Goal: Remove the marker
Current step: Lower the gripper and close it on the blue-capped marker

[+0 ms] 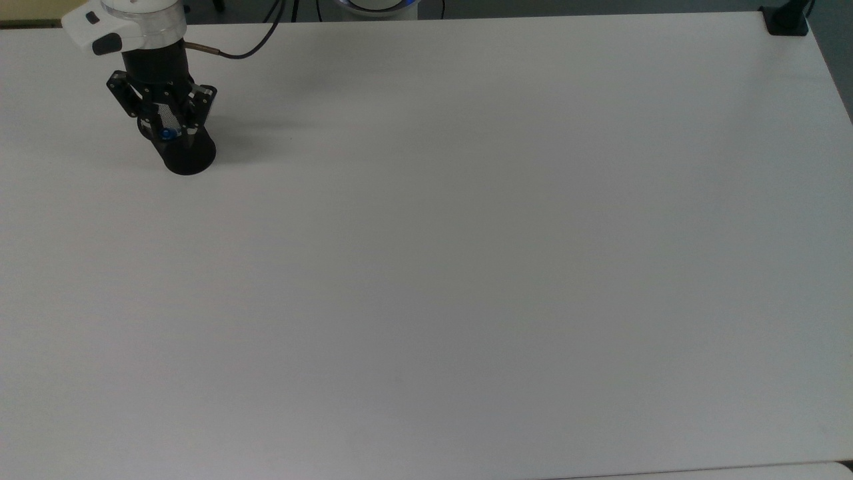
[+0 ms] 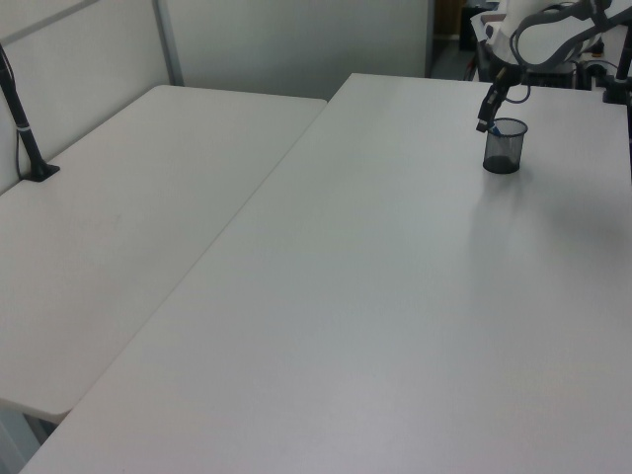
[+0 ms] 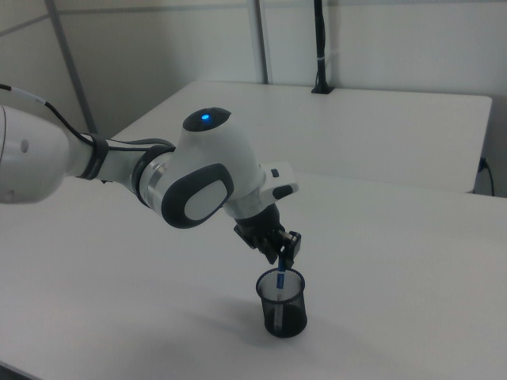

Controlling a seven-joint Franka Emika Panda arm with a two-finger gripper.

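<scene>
One marker [image 1: 164, 134] (end effector [image 1: 170, 131] gripping it) in one mesh cup [image 1: 188, 155].

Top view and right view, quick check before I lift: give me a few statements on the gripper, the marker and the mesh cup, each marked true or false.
1. The slim white marker with the blue cap stands inside the black mesh cup. True.
2. The mesh cup lies tipped on its side. False: it stands upright on the white table.
3. The black two-finger gripper is right over the cup's mouth, at the marker's top end. True.
4. In the top view, the cup sits near the lower right corner of the table. False: it sits near the top view's upper left corner.
5. The marker is already out and lying on the table. False: it is in the cup.
</scene>
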